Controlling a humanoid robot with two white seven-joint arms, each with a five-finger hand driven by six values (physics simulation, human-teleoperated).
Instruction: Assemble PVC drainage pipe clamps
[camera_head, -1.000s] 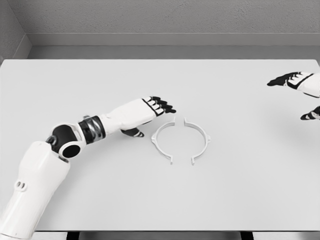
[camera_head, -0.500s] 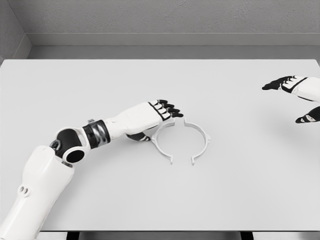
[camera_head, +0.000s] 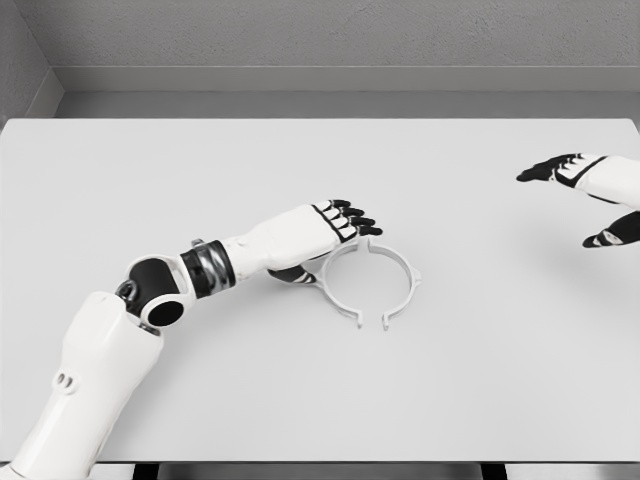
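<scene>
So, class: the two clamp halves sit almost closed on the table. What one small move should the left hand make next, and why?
Probably a further short nudge rightward. The left hand rests against the left clamp half, whose ends sit close to those of the right clamp half, yet small gaps show at top and bottom. The right hand hovers far off, so cannot brace.

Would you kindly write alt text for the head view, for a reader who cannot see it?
A white humanoid left hand lies over the left clamp half on a white table, beside the right clamp half; narrow gaps separate the two halves. The right hand hovers open at the far right edge.
</scene>
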